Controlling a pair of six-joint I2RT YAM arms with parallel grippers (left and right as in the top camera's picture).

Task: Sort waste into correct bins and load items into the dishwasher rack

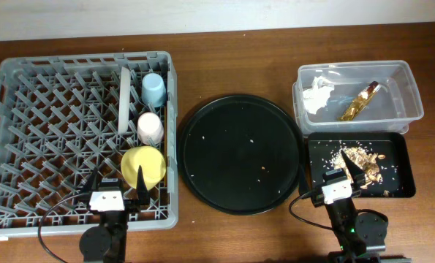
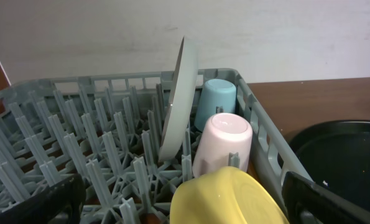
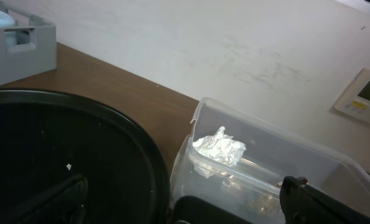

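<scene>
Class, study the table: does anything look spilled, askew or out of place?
A few pale crumbs lie scattered on the large round black tray, outside the shallow black rectangular tray holding brown scraps. Nothing else stands out.

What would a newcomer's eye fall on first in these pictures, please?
The big grey rack on the left, with a yellow bowl, pink cup, blue cup and upright plate along its right side. Then the round black tray in the middle, and at right a clear tub holding a tissue and gold wrapper.
</scene>
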